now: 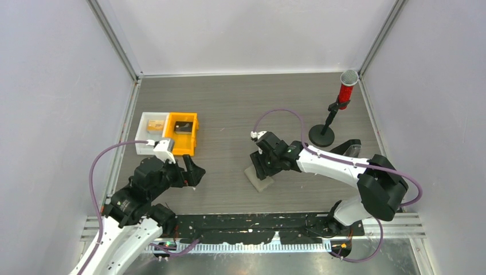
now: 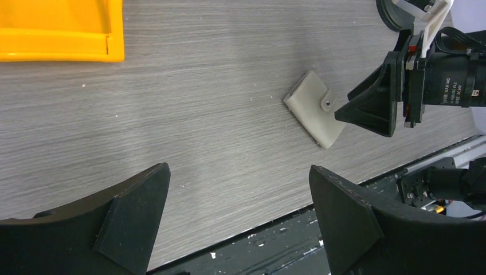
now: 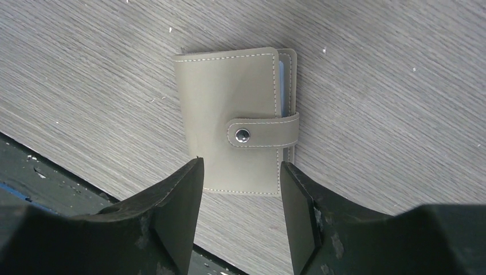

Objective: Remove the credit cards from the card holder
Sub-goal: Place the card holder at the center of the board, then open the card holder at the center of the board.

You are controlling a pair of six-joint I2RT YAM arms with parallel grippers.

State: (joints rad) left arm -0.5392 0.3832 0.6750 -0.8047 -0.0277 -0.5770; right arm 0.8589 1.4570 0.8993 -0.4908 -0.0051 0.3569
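Note:
The card holder (image 1: 261, 179) lies folded shut on the table, grey, with a strap and metal snap (image 3: 243, 135) fastened across it. It also shows in the left wrist view (image 2: 314, 114) and the right wrist view (image 3: 235, 120). A thin light blue edge of the credit cards (image 3: 282, 71) shows between its panels. My right gripper (image 3: 240, 163) is open just above the holder's near end, its fingers apart about the holder's width; it also shows in the top view (image 1: 263, 163). My left gripper (image 2: 239, 167) is open and empty, well left of the holder (image 1: 193, 172).
An orange bin (image 1: 184, 133) and a white bin (image 1: 152, 132) stand at the back left. A red microphone (image 1: 345, 91) on a black stand (image 1: 321, 136) is at the back right. A black strip (image 1: 246, 226) runs along the table's near edge.

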